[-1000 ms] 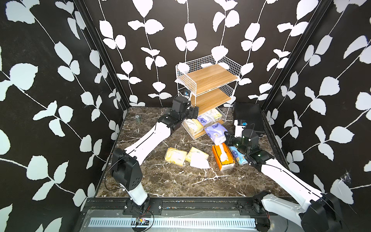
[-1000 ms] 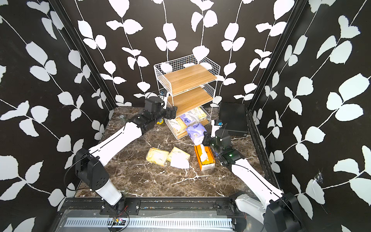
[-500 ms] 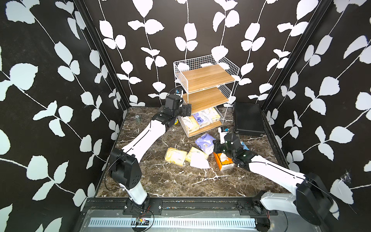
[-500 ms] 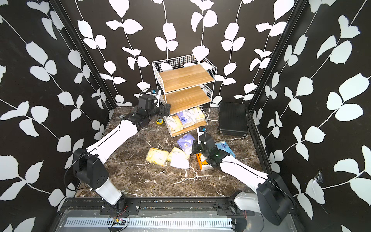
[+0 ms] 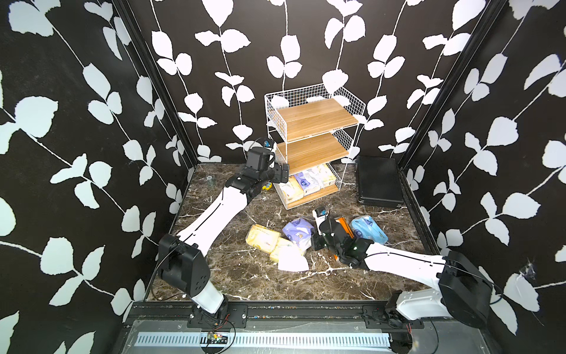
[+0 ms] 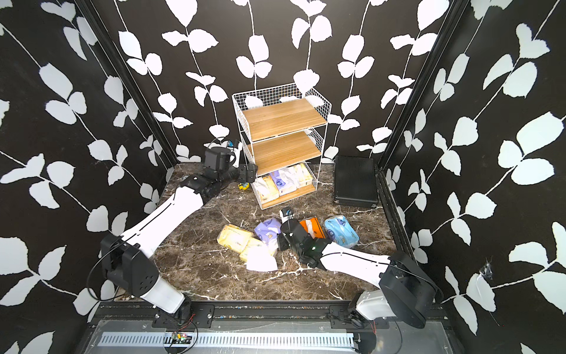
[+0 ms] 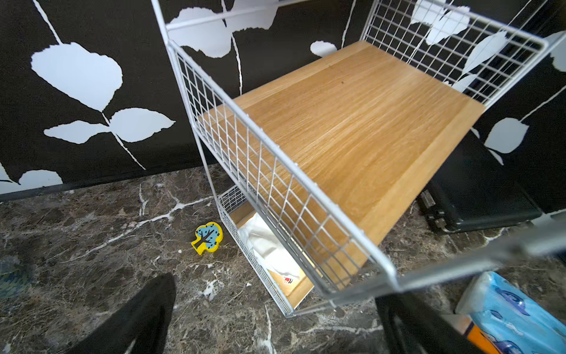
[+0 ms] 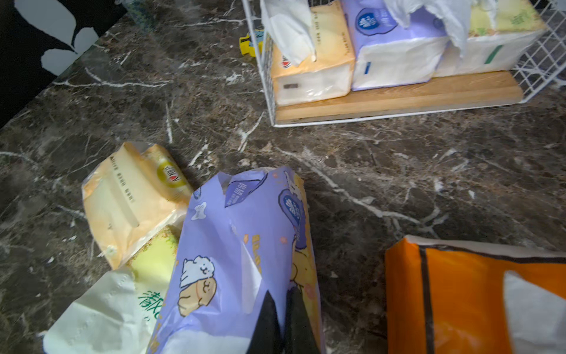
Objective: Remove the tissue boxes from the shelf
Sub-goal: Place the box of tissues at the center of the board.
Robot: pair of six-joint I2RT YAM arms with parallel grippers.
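Wire shelf (image 5: 272, 114), wooden boards (image 5: 315, 118) (matt)

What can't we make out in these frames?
Bottom tier of the shelf: in both top views the middle board hides its back, so pack count unsure.
Orange box: right arm covers part in both top views; right wrist view cuts it off.
Right pincer on lilac pack: shut, but fingers hide whether wrapper is pinched.

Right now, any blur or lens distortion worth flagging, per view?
Left wrist view: wide-angle stretch on the white wire-grid shelf with wooden boards, its nearest rail smeared out of focus. Right wrist view: lilac soft tissue pack crisp, orange-and-white tissue box softer. Both top views: sharp, evenly lit.
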